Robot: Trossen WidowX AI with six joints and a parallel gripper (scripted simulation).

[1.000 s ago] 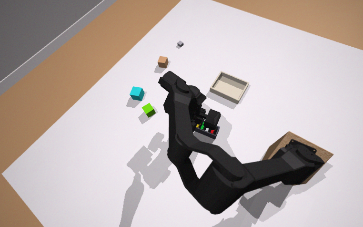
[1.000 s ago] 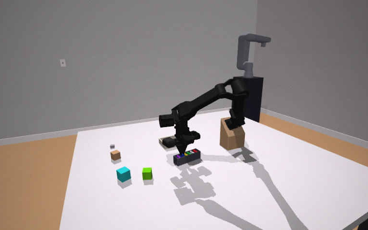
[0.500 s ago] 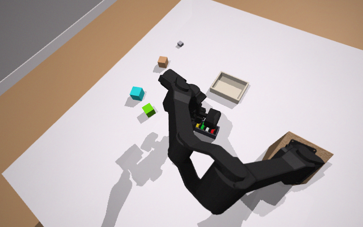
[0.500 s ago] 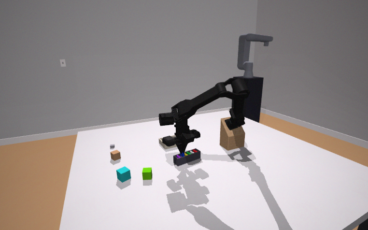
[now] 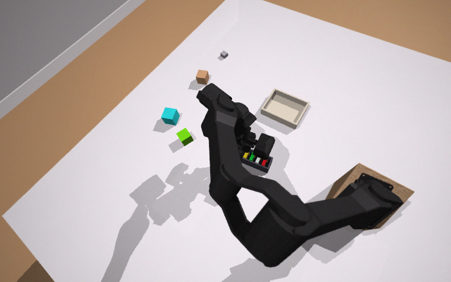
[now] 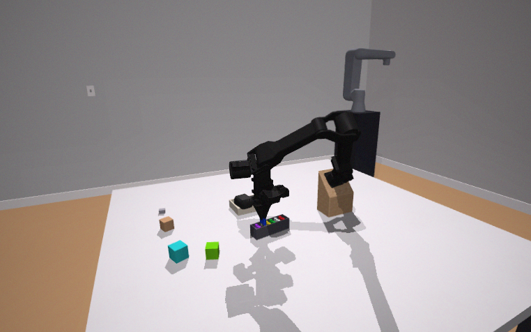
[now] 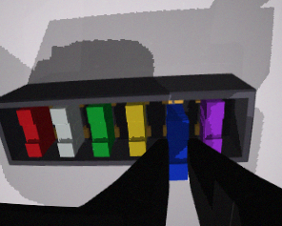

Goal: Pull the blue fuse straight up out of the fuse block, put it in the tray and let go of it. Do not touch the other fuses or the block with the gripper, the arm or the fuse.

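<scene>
Slim blue fuse [image 6: 263, 222] [image 7: 177, 137], clamped in end effector [image 6: 263, 218] [image 7: 176, 148]; risk: sideways drift knocking purple fuse [image 6: 257, 225] [image 7: 211, 120].

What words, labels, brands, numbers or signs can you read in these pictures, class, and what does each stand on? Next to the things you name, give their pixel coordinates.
None can be read. The fuses [image 5: 251, 156] [image 6: 272, 220] [image 7: 136, 124], block [image 5: 268, 169] [image 6: 272, 230] [image 7: 133, 87], tray [image 5: 279, 119] [image 6: 239, 209] and cubes [image 5: 170, 115] [image 6: 178, 251] show no lettering. The wall plate [image 6: 90, 91] is too small to tell.
</scene>
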